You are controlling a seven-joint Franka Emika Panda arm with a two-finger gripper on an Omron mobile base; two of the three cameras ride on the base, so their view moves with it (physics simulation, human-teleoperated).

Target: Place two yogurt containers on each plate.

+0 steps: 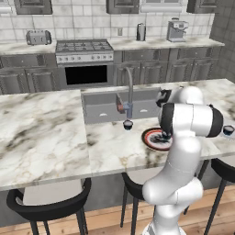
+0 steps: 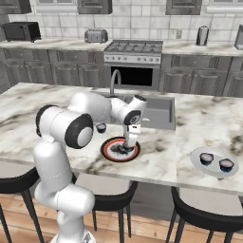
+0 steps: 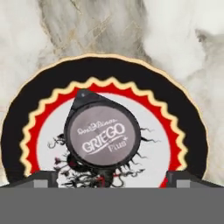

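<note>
reading "griego plus": yogurt lid [image 3: 103, 133]

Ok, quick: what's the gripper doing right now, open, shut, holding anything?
Gripper: open, holding nothing; its tips stand wide on either side of the yogurt container sitting on the red-rimmed plate.

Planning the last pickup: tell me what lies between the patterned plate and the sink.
One yogurt cup on the counter, between patterned plate and sink, in both base views.
</note>
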